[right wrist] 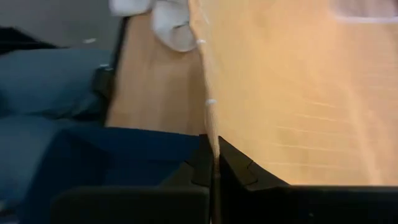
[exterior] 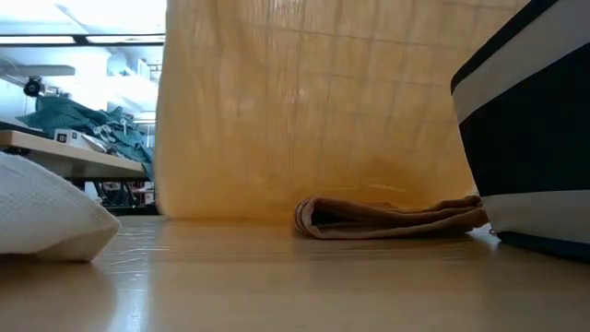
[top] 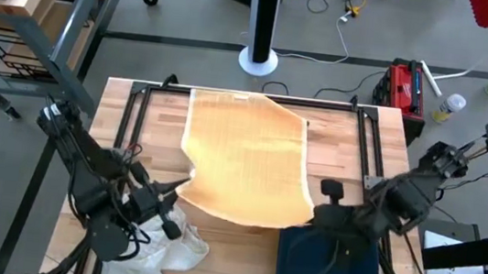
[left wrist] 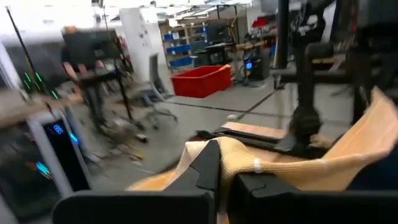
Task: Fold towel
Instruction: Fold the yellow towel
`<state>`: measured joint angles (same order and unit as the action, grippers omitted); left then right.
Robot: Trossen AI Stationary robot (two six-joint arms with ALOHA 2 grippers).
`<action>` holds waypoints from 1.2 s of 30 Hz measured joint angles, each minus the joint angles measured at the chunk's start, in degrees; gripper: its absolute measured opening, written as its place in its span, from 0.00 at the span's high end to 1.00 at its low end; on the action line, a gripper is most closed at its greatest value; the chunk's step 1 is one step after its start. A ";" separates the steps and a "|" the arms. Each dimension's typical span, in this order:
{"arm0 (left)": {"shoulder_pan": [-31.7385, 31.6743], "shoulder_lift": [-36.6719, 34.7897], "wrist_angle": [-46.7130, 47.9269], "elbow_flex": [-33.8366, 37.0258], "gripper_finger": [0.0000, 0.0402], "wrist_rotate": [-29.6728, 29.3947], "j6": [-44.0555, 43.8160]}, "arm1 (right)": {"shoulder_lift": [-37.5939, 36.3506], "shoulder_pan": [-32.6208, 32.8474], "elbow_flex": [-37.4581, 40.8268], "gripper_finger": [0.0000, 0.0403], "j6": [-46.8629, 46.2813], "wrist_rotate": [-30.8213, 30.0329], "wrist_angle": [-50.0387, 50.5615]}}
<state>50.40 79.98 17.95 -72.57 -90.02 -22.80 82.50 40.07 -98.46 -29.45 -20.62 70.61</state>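
The yellow towel (exterior: 313, 111) is cut off by the low view's top.

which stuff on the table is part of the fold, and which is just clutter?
In the job:
- tan towel, lifted by two corners
- left gripper, shut on one towel corner
- right gripper, shut on the other corner

Lying about:
- white cloth, bunched near the left arm
- navy bin, under the right arm

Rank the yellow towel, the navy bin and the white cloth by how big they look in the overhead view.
1. Yellow towel, clearly the largest, spread across the table's middle.
2. Navy bin, though the picture's bottom edge cuts it off.
3. White cloth, bunched and partly hidden under the left arm, so its rank is unsure.
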 joint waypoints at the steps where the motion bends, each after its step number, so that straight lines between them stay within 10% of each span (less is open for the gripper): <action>1: 0.25 0.04 -2.14 1.44 1.00 -0.02 -1.59 | 0.00 1.06 0.93 1.00 -1.24 -2.70 0.25; 14: -3.71 -4.89 -17.15 16.99 1.00 0.35 -3.73 | 0.02 3.40 6.21 1.00 -15.87 -29.91 17.93; 24: -24.03 -18.01 -17.03 33.74 1.00 11.41 -7.51 | -0.24 -10.37 7.00 1.00 -5.83 -32.25 17.46; 29: -41.69 -22.89 -11.69 39.86 1.00 32.70 -14.55 | -0.43 -23.01 10.30 1.00 9.10 -27.04 6.63; 33: -54.95 -23.89 -5.09 39.91 1.00 50.08 -15.12 | -0.97 -35.45 18.72 1.00 25.37 -2.66 -13.27; 36: -62.44 -23.33 10.73 35.11 1.00 54.34 -14.27 | -0.83 -43.42 24.53 1.00 31.22 0.99 -20.46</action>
<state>-12.05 56.66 28.68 -37.46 -35.67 -37.07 81.66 -3.35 -73.93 1.78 -19.63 50.15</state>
